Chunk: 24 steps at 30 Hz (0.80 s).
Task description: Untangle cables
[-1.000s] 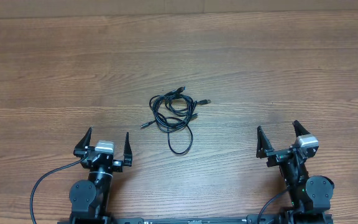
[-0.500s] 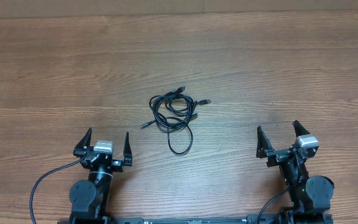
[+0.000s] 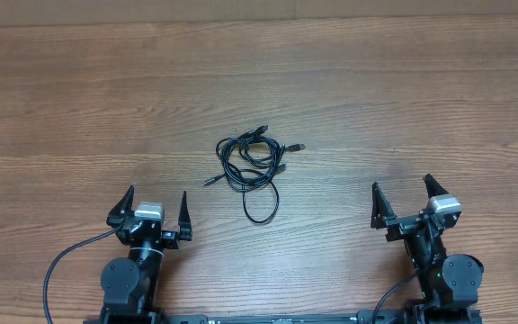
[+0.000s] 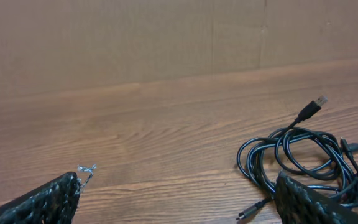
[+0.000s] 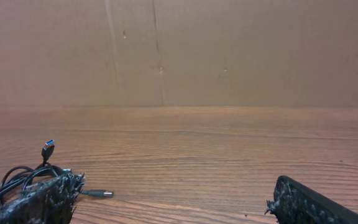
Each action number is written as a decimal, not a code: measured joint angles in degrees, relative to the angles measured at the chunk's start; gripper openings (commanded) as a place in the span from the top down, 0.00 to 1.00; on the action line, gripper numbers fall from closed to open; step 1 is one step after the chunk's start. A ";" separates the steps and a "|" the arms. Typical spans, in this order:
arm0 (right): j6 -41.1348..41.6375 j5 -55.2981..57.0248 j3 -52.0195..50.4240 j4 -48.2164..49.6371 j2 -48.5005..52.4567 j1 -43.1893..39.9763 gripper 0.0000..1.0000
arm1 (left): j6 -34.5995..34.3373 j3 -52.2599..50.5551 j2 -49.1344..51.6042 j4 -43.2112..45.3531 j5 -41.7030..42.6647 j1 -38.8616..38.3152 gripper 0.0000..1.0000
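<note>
1. Looking at the near edge first, you've got the left gripper (image 3: 157, 193) parked well above the table (image 3: 439, 99), jaws spread wide with nothing between them.
2. Same deal on the other side: your right gripper (image 3: 401, 184) is spread wide too and isn't holding anything.
3. In the left wrist view its fingers (image 4: 42, 202) sit in the bottom corners, with wood showing between them.
4. Further out, the cables (image 3: 252, 167) lie in one loose black tangle on the table. They're between the two arms, a bit closer to the left one, and apart from both grippers.
5. A single loop hangs out of the bundle's near side, and a few plug ends poke out. There's one small plug (image 3: 208, 181) toward the left and a USB plug (image 3: 299, 146) on the far right.
6. Past that, the wood grain runs on to a cardboard wall (image 5: 229, 50) at the table's far edge.
</note>
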 measured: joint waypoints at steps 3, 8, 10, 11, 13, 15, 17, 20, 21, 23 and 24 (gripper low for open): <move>0.00 0.00 0.00 0.00 0.00 0.00 0.00 | -0.52 1.20 0.17 -2.49 0.00 0.00 0.01; 0.00 0.02 0.00 -0.02 0.00 0.00 0.00 | -0.66 2.08 1.18 -4.26 0.04 0.00 0.00; 0.00 0.04 0.00 -0.02 0.00 0.00 0.00 | -0.83 2.34 2.23 -4.68 0.07 0.00 0.01; 0.00 0.02 0.00 0.00 0.00 0.00 0.00 | -0.92 2.58 2.99 -4.81 0.07 0.00 0.00; -0.04 0.04 0.00 0.02 0.00 0.00 0.00 | -1.27 3.37 4.79 -5.16 0.07 0.00 0.00; 0.00 0.02 0.00 -0.02 0.00 0.00 0.00 | -1.55 4.72 7.58 -5.25 0.07 0.00 0.00; 0.00 0.00 0.00 0.00 0.00 0.00 0.00 | -1.86 6.05 10.58 -5.16 0.07 0.00 0.00; -0.04 0.04 0.00 -0.02 0.00 0.00 0.00 | -1.95 8.28 16.28 -5.05 0.20 0.00 0.01; -0.02 0.02 0.00 -0.07 0.00 0.00 0.00 | -1.95 8.94 18.01 -4.96 0.31 0.00 0.00; -0.02 0.02 0.00 -0.02 0.00 0.00 0.00 | -1.97 10.40 22.34 -4.50 0.74 0.00 0.01; -0.02 0.04 0.00 -0.04 0.00 0.00 0.00 | -1.97 11.19 24.70 -4.48 0.94 0.00 0.01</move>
